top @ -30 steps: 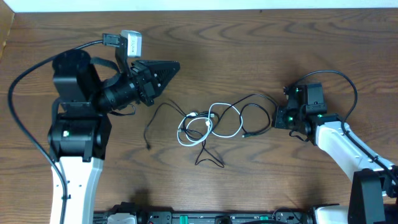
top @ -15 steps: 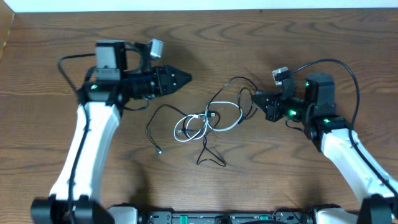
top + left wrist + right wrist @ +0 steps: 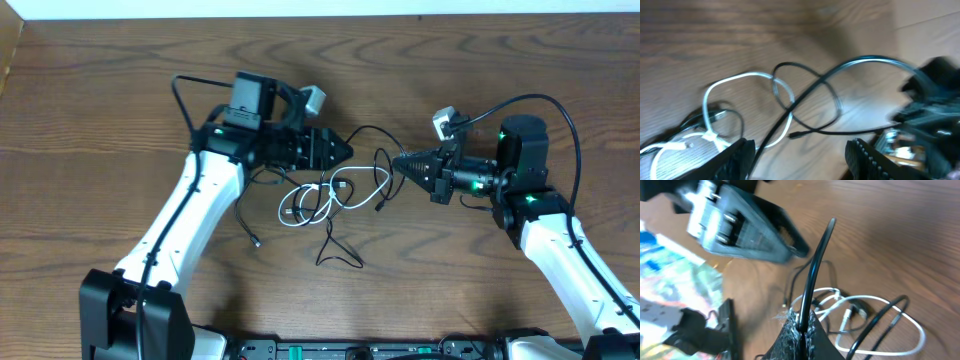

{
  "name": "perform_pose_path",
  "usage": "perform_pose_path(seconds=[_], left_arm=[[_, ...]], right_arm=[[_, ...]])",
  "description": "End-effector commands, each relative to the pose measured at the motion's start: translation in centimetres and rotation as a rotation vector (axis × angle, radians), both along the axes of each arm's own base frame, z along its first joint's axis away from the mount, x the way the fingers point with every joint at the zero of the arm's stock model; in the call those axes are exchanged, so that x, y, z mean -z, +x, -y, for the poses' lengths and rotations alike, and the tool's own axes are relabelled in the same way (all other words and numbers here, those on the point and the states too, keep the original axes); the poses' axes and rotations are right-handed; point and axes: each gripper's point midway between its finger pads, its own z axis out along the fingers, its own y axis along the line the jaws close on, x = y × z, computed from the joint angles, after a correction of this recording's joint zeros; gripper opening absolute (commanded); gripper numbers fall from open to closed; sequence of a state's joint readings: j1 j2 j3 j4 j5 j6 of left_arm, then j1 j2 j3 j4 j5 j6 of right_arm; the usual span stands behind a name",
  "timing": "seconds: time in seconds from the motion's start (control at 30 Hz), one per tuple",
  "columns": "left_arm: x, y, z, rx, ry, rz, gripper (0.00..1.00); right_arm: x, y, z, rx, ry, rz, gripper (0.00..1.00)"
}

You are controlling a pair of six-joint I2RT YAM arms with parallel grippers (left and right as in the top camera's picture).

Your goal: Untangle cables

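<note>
The white cable (image 3: pixel 318 202) lies coiled mid-table, tangled with the thin black cable (image 3: pixel 381 176), which loops above and around it. My right gripper (image 3: pixel 401 162) points left and is shut on the black cable; in the right wrist view the cord (image 3: pixel 817 260) rises from between the closed fingertips (image 3: pixel 790 330), with the white cable (image 3: pixel 912 326) on the table behind. My left gripper (image 3: pixel 340 152) points right, just above the tangle and close to the right gripper. In the left wrist view it (image 3: pixel 802 162) is open and empty over the white loop (image 3: pixel 730 82) and black loop (image 3: pixel 807 97).
More of the black cord trails left to a plug end (image 3: pixel 257 241) and down in a kink (image 3: pixel 335 256). The left gripper's body (image 3: pixel 747 227) fills the upper left of the right wrist view. Thick arm wires (image 3: pixel 545 105) arch over the right arm.
My left arm has swung right until its gripper is just above the tangle. My right gripper has moved left and up with the black cable, pulling its loop along.
</note>
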State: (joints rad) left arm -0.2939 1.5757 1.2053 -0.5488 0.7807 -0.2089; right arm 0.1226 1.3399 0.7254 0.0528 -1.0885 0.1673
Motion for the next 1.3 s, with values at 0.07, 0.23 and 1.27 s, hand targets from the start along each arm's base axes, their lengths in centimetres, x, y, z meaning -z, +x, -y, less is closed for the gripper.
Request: perform_pose_path(seconds=[0.07, 0.23, 1.27], left_arm=[[2.7, 0.3, -1.1, -0.048, 0.216, 0.045, 0.64], [2.4, -0.9, 0.7, 0.010, 0.183, 0.039, 0.64], [1.4, -2.4, 4.2, -0.222, 0.008, -0.307, 0.59]], right_arm=[[-2.4, -2.5, -0.9, -0.165, 0.102, 0.049, 0.01], [-2.5, -2.5, -0.9, -0.168, 0.104, 0.055, 0.01], [-6.4, -2.8, -1.7, -0.229, 0.201, 0.075, 0.01]])
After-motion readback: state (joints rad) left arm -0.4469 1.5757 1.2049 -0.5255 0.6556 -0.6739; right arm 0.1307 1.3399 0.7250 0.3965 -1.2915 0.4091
